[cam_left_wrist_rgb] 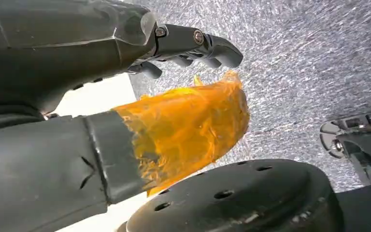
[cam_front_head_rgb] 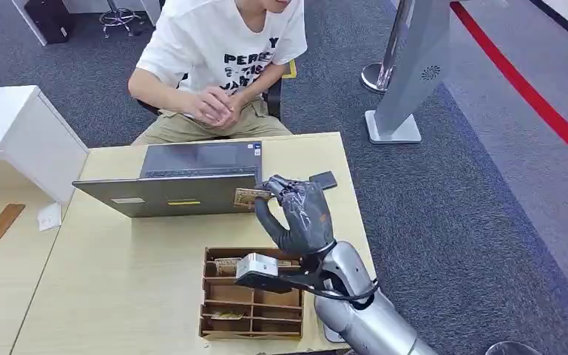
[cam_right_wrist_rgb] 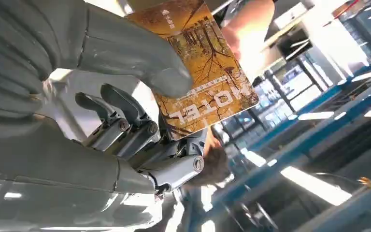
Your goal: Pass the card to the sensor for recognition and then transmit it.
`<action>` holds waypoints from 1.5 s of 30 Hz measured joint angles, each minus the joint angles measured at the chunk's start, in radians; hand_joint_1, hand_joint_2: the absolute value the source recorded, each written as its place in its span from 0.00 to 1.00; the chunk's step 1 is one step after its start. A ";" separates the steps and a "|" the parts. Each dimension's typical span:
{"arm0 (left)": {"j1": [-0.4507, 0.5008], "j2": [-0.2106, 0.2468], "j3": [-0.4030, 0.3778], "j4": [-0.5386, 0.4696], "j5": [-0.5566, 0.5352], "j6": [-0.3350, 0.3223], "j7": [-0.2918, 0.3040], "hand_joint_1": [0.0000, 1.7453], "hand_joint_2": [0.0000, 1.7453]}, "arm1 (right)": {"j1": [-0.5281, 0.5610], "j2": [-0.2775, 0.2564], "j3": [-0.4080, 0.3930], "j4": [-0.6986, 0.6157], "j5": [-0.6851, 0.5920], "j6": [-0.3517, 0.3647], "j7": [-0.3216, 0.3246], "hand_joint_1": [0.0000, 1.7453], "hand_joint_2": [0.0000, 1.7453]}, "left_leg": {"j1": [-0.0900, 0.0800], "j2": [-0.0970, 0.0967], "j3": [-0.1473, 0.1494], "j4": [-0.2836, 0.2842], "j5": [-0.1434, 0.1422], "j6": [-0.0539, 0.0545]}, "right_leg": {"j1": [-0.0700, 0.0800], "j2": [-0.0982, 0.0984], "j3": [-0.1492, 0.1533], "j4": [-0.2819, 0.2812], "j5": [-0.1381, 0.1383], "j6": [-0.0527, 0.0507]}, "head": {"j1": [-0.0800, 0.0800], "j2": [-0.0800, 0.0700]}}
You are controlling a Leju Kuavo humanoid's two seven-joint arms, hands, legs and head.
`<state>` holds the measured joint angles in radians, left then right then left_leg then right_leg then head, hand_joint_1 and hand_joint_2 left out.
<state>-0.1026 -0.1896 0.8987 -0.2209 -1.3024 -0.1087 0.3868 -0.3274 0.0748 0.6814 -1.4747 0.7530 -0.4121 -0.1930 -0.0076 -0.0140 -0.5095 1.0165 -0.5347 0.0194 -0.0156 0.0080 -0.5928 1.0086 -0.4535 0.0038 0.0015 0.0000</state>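
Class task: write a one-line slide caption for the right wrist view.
Right robot hand pinches a golden hotel card between thumb and fingers.

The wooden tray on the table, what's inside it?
The wooden tray holds a few cards in its slots. The robot's right arm covers part of the tray's upper right, so anything there is hidden.

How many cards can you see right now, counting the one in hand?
3: one card pinched in the right hand by the laptop; two in the wooden organizer, at its far and near slots. More may hide behind the arm.
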 joint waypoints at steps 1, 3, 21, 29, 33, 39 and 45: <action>0.002 0.000 0.001 0.000 0.004 0.003 -0.002 0.00 0.00 | 0.013 0.002 -0.013 -0.015 -0.057 0.019 -0.010 1.00 1.00 | 0.000 0.000 0.000 0.000 0.000 0.000 | 0.000 0.000 0.000 0.000 0.000 0.000 | 0.000 0.000; 0.007 0.002 0.002 0.000 0.012 0.007 -0.006 0.00 0.00 | 0.035 0.007 -0.040 -0.043 -0.157 0.057 -0.026 1.00 1.00 | 0.000 0.000 0.000 0.000 0.000 0.000 | 0.000 0.000 0.000 0.000 0.000 0.000 | 0.000 0.000; 0.017 0.015 0.073 0.000 0.081 0.026 -0.011 0.00 0.00 | 0.262 -0.013 -0.329 -0.238 -0.605 0.271 -0.053 1.00 1.00 | 0.000 -0.001 0.000 0.000 0.000 0.000 | 0.000 -0.001 0.000 0.000 0.000 0.000 | 0.000 0.000; 0.019 0.021 0.104 0.000 0.103 0.027 -0.015 0.00 0.00 | 0.343 -0.073 -0.408 -0.237 -0.568 0.341 -0.018 1.00 1.00 | 0.000 -0.001 0.000 0.000 0.000 0.000 | 0.000 -0.001 0.000 -0.001 0.000 0.000 | 0.000 0.000; 0.020 0.023 0.117 0.000 0.107 0.028 -0.015 0.00 0.00 | 0.372 -0.103 -0.428 -0.233 -0.536 0.363 -0.004 1.00 1.00 | 0.000 0.000 0.000 0.000 0.000 0.000 | 0.000 -0.001 0.000 -0.001 0.000 0.000 | 0.000 0.000; 0.020 0.024 0.126 0.000 0.107 0.029 -0.015 0.00 0.00 | 0.390 -0.146 -0.433 -0.214 -0.459 0.414 0.022 1.00 1.00 | 0.000 0.000 0.000 0.000 0.000 0.000 | 0.000 -0.001 0.000 -0.001 0.000 0.000 | 0.000 0.000; 0.020 0.024 0.126 0.000 0.102 0.029 -0.015 0.00 0.00 | 0.390 -0.189 -0.425 -0.181 -0.394 0.464 0.036 1.00 1.00 | 0.000 0.000 0.000 0.000 0.000 0.000 | 0.000 -0.001 0.000 -0.001 0.000 0.000 | 0.000 0.000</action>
<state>-0.0823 -0.1659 1.0250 -0.2209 -1.2001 -0.0793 0.3719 0.0629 -0.1145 0.2564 -1.6560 0.3594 0.0519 -0.1568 -0.0078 -0.0144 -0.5098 1.0165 -0.5349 0.0197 -0.0157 0.0070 -0.5927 1.0080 -0.4536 0.0040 0.0015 0.0000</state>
